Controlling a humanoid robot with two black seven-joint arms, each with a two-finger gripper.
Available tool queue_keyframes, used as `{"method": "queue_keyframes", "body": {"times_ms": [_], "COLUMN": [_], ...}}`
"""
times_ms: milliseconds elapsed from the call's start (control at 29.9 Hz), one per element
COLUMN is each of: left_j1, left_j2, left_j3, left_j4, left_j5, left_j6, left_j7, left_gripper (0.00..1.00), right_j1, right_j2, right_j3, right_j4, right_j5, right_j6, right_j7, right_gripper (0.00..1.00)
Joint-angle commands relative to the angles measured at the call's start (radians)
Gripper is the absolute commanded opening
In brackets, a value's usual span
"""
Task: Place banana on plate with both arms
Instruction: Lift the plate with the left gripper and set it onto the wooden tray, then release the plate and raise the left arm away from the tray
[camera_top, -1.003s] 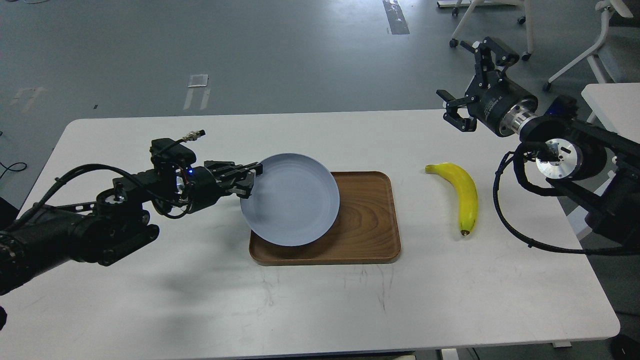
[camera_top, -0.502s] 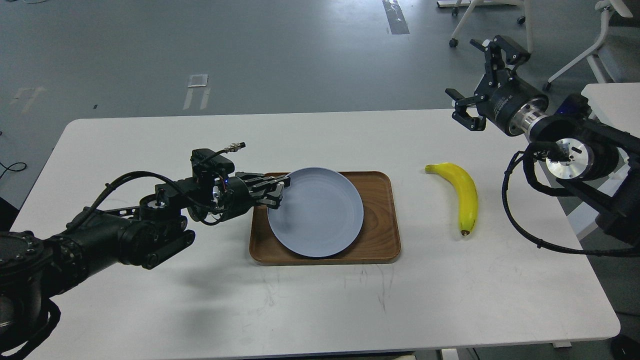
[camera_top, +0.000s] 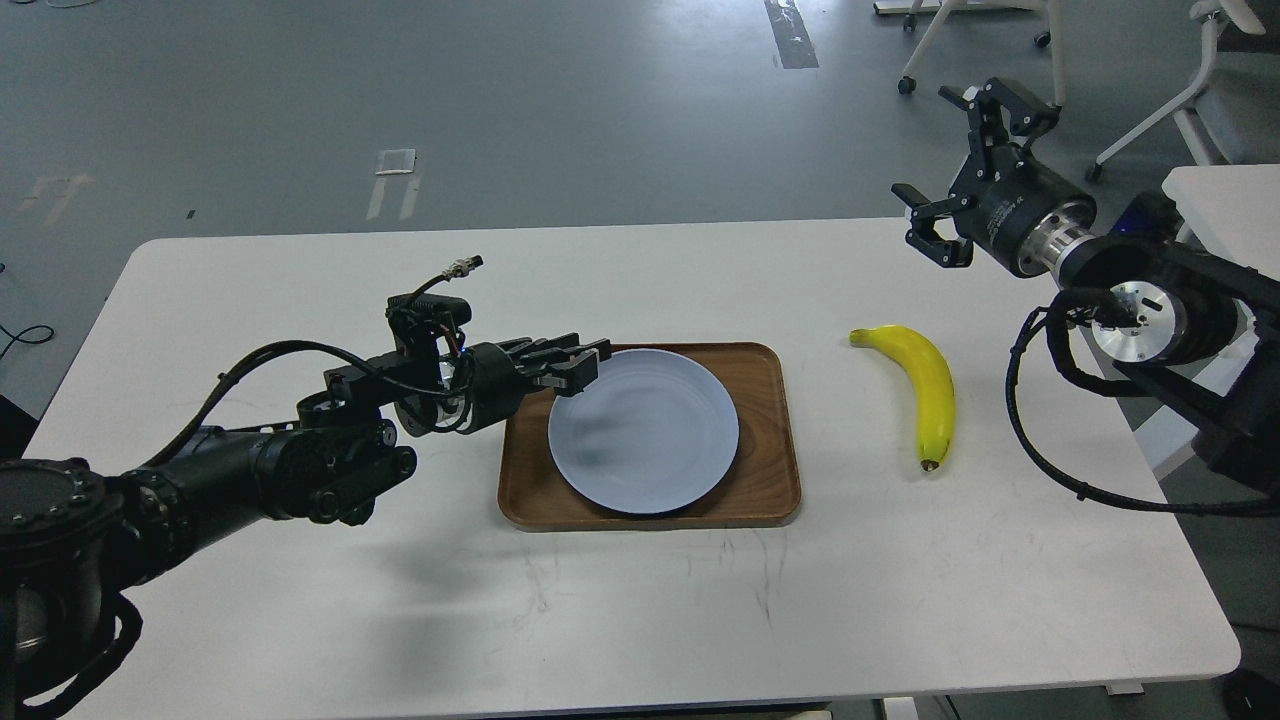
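- Banana (camera_top: 924, 388): single fruit, bright yellow, smooth skin, curved, bulging toward 3 o'clock. Greenish stem end points to 10 o'clock; dark tip points to 6 o'clock. It lies flat on the white surface (camera_top: 640, 600), at 3 o'clock from the tray (camera_top: 770, 470), apart from the tray edge and not touched by either hand.
- Plate (camera_top: 643, 431): round, shallow, pale blue-grey, plain finish. It lies flat inside the brown wooden tray, toward the tray's 9 o'clock half, with bare wood showing along the 3 o'clock side. A soft shadow falls on its 9 o'clock portion.
- Left hand (camera_top: 575, 366): at the far end of the left arm (camera_top: 300, 460), which enters from 8 o'clock. The fingers lie close together at the plate rim, at about 10 o'clock on the plate. Whether they are clamped on the rim or merely above it cannot be told from this view.
- Right hand (camera_top: 965, 165): at the far end of the right arm (camera_top: 1140, 310), which enters from 3 o'clock. Fingers are spread wide and grip nothing. It hangs above the surface's far edge, at 12 o'clock from the banana and well apart from it.
- Floor (camera_top: 400, 100): grey, beyond the surface; chair legs (camera_top: 960, 40) with castors stand at 1 o'clock.
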Motion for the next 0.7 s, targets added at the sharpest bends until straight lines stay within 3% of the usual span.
{"method": "queue_keyframes", "body": {"times_ms": [0, 100, 267, 334, 401, 502, 568, 635, 669], "left_j1": [-0.003, -0.010, -0.085, -0.137, -0.165, -0.171, -0.170, -0.158, -0.157], "left_j2": [0.003, 0.010, 0.032, 0.076, 0.099, 0.106, 0.110, 0.113, 0.113], "left_j3": [-0.010, -0.032, -0.113, -0.165, -0.222, -0.297, -0.322, -0.349, -0.349], "left_j4": [-0.001, -0.004, -0.043, -0.100, -0.132, -0.134, -0.134, -0.133, -0.133], "left_j5": [-0.019, -0.095, -0.387, -0.578, -0.724, -0.874, -0.939, -0.974, -0.975], "left_j6": [-0.006, -0.009, -0.038, -0.146, -0.264, -0.360, -0.361, -0.362, -0.362], "left_j7": [0.000, 0.000, 0.000, 0.000, 0.000, 0.000, 0.007, 0.080, 0.081], "left_gripper": [0.97, 0.97, 0.98, 0.98, 0.98, 0.98, 0.98, 0.98, 0.98], "right_j1": [0.001, 0.004, 0.005, 0.002, -0.001, 0.004, 0.007, 0.004, 0.004], "right_j2": [-0.024, -0.043, -0.086, -0.130, -0.139, -0.147, -0.147, -0.143, -0.143], "right_j3": [-0.002, -0.007, -0.080, -0.132, -0.188, -0.307, -0.392, -0.455, -0.455], "right_j4": [-0.001, -0.004, 0.002, 0.002, -0.002, -0.006, -0.015, -0.042, -0.042], "right_j5": [-0.003, -0.086, -0.664, -1.034, -1.188, -1.287, -1.316, -1.327, -1.327], "right_j6": [0.001, 0.003, -0.023, -0.054, -0.060, -0.060, -0.064, -0.090, -0.091], "right_j7": [0.000, 0.000, -0.003, -0.015, -0.015, -0.017, -0.017, -0.017, -0.017], "right_gripper": [0.99, 0.99, 0.98, 0.97, 0.96, 0.96, 0.96, 0.96, 0.96]}}
